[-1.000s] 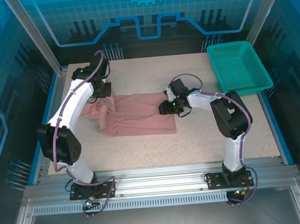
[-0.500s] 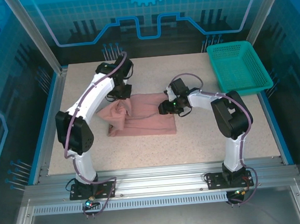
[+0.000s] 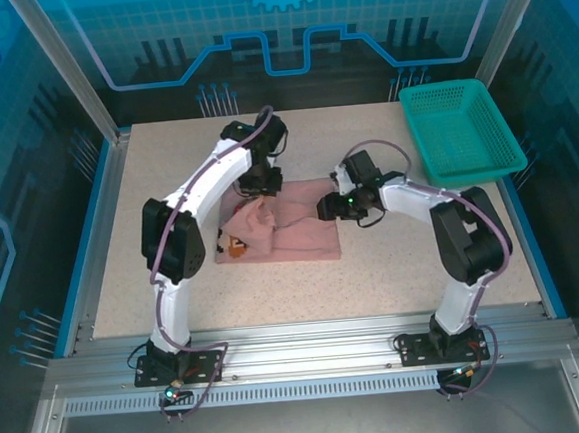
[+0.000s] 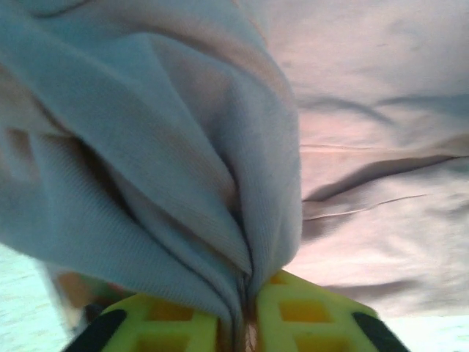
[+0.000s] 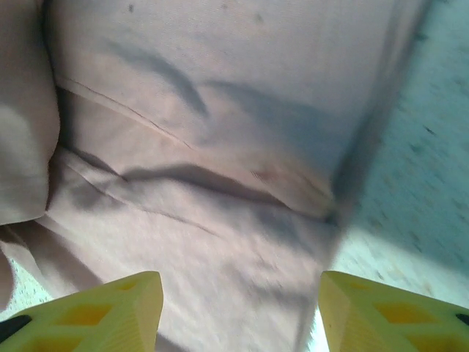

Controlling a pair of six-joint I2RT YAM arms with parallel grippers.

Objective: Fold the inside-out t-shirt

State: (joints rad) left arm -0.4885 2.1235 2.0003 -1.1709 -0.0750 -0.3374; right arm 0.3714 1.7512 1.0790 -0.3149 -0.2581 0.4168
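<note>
The inside-out t-shirt [image 3: 295, 226] lies mid-bench between the two arms, well apart from the teal mesh basket [image 3: 460, 131] at the far right corner. Its right part lies flat, its left part is heaped into a loose bunch, and a small orange printed mark [image 3: 235, 248] shows at the near left edge. It looks light, limp and thin. It should drape from any pinch, hold no shape of its own and drag along the speckled bench [image 3: 375, 280] rather than slide cleanly. A take on a hem, a seam or a corner would likely carry an edge over more evenly than a take on a mid-panel bunch. The left tool [image 4: 245, 323] is grasping such a bunch: in the left wrist view a gathered ridge of cloth runs down into the narrow gap between its yellow fingers [image 4: 172, 323]. The left arm reaches from its near base across to the far side of the shirt, elbow raised at the left, wrist pointing down over the heap. The right tool [image 5: 234, 315] is released, its fingers [image 5: 95, 304] spread wide just above the flat cloth near the shirt's right edge. The right arm is folded, elbow out to the right and forearm reaching leftward.
</note>
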